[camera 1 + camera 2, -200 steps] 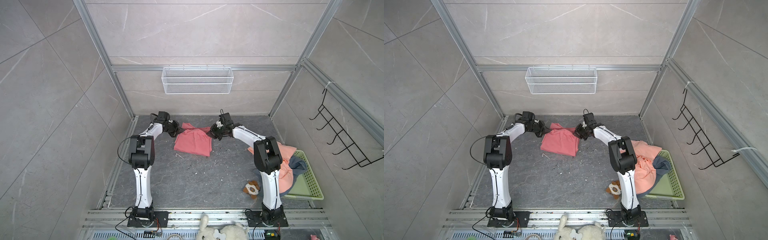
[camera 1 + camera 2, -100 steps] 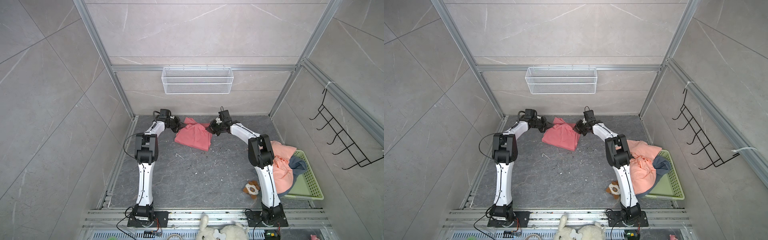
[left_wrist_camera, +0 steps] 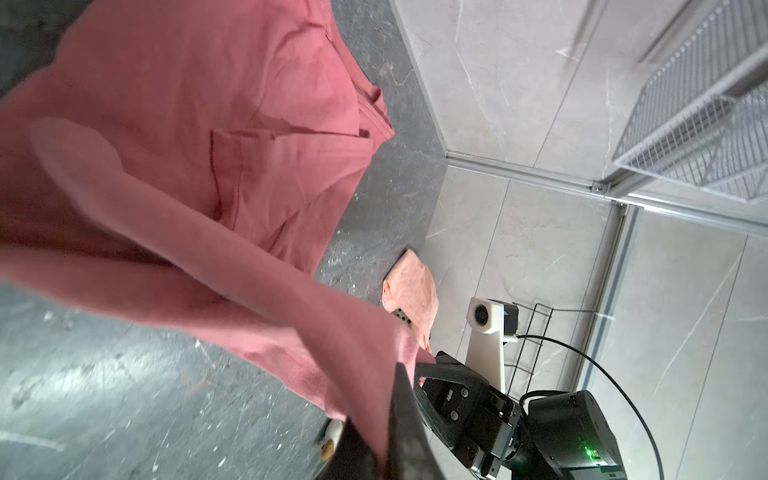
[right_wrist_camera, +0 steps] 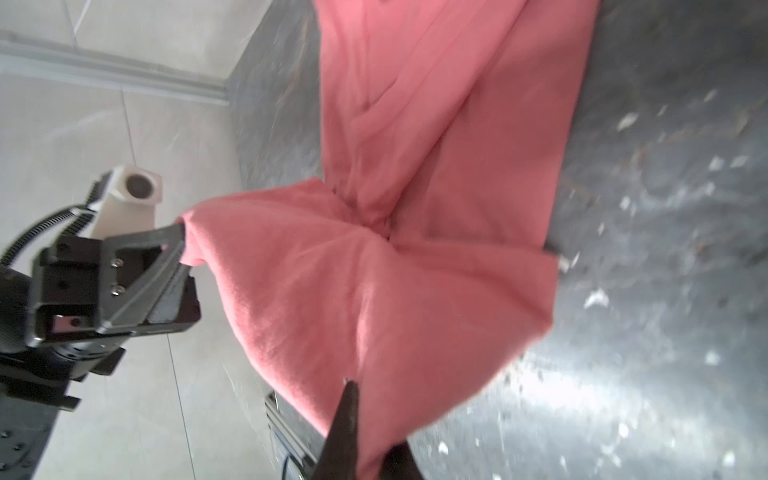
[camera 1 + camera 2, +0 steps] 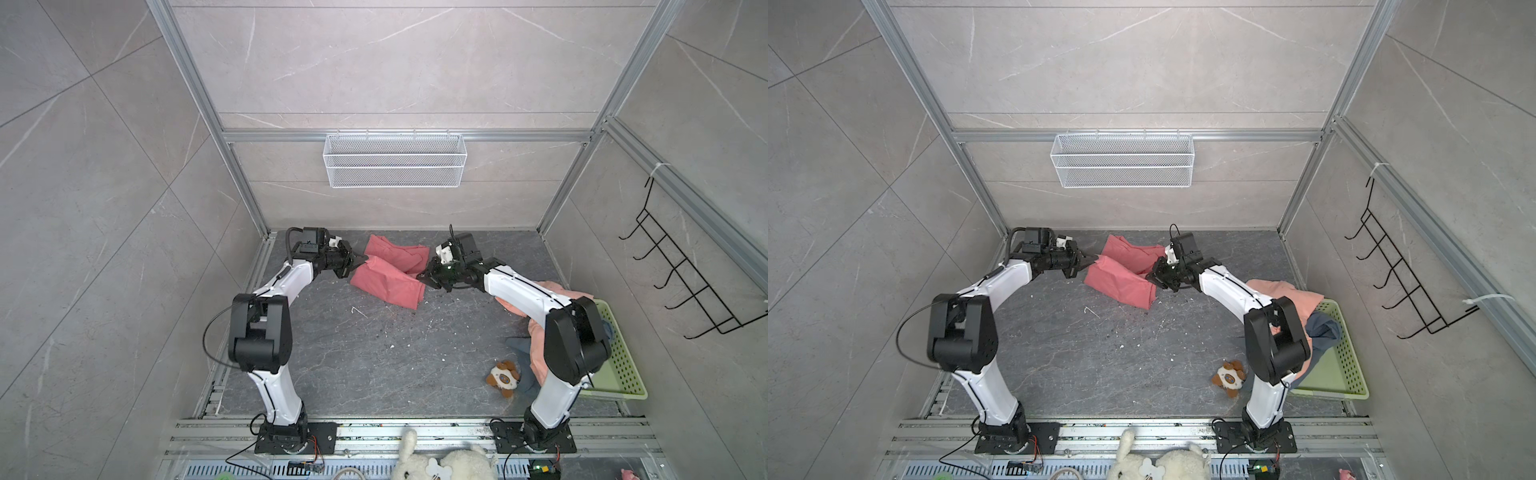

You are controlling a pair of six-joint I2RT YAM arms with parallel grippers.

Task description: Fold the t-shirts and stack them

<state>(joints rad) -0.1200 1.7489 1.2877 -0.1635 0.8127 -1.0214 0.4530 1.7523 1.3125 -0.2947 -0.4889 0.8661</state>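
Your left end effector was clenched on the 9 o'clock corner of the coral-red cotton t-shirt. Your right end effector gripped its 3 o'clock edge. The shirt sat at 12 o'clock on the dark grey surface.

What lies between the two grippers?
The coral-red t-shirt spans that stretch; the left gripper and the right gripper each pinch an edge of it, as both top views show.
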